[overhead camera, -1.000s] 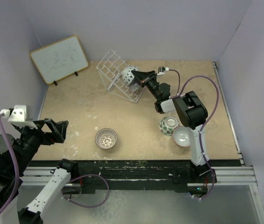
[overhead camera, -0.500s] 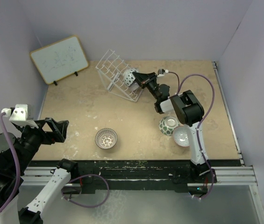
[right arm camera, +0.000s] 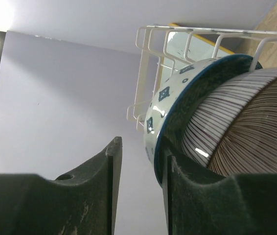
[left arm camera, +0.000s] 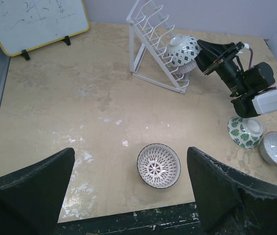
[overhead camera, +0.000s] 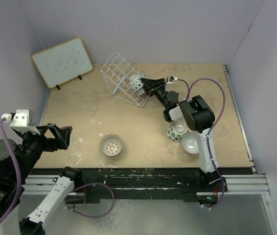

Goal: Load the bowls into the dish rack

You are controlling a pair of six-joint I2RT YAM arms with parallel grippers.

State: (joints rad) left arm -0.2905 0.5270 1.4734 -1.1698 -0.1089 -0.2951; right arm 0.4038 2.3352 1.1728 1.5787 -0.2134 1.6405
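Blue-patterned bowl (overhead camera: 137,82) sits in my right gripper's (overhead camera: 145,84) loosening fingers against the dish rack (overhead camera: 121,78), upper centre; my left gripper's (left arm camera: 128,196) fingers are apart.

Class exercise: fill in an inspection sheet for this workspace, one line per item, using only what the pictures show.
Surface: beige table, scuffed with white marks.
Job's things: dish rack holds a blue-patterned bowl; brown-and-white bowl, green-and-white bowl and pale bowl on the table.
Clutter: whiteboard.
Grippers: right gripper at the racked bowl's rim, jaws narrowly apart; left gripper open, empty.
Cables: purple cable loops over right arm.
Surroundings: plain walls.
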